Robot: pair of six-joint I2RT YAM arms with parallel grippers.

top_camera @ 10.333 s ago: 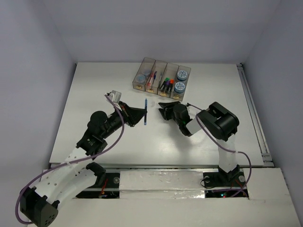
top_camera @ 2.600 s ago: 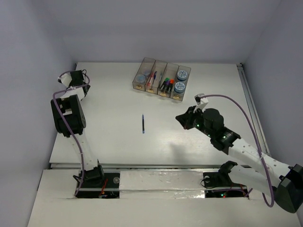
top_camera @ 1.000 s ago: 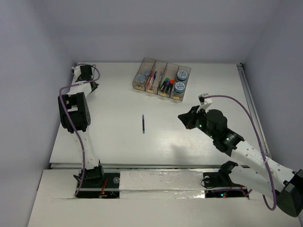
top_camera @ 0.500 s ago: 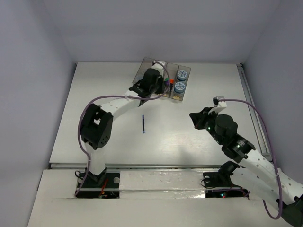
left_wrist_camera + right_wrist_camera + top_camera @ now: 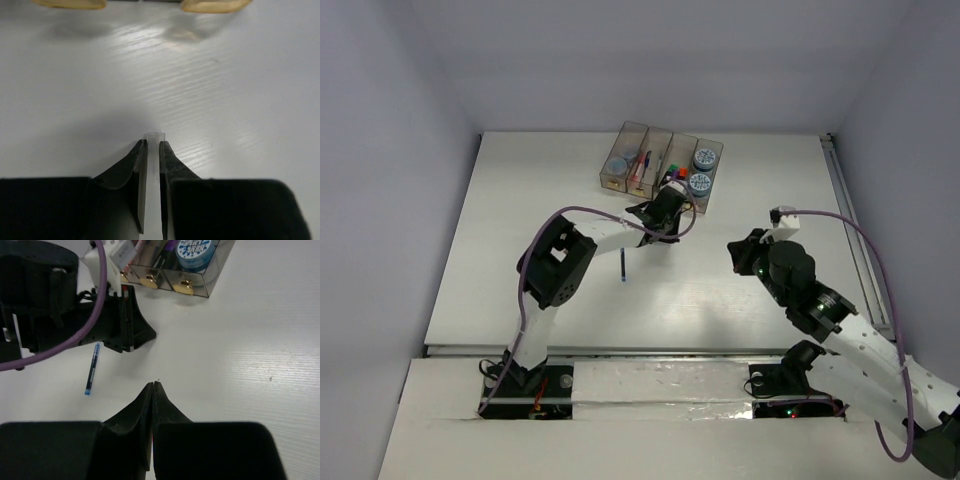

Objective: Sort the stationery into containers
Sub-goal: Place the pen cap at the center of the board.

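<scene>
Top view: the blue pen (image 5: 623,262) lies alone on the desk (image 5: 520,220), in front of the bins (image 5: 660,170); the left hand (image 5: 678,222) is just in front of the bins.
Left wrist: the left hand is narrow, with a pale strip (image 5: 153,190) in the gap; whether it is held cannot be told.
Right wrist: the right hand (image 5: 152,388) is pinched closed and empty, in front of the bins.
Advice: open wide, straddle the pen crosswise, and grip mid-shaft.

Left hand (image 5: 682,222) swung from desk's far-left edge to just before the containers (image 5: 630,127); right hand (image 5: 735,252) backed off rightward.
</scene>
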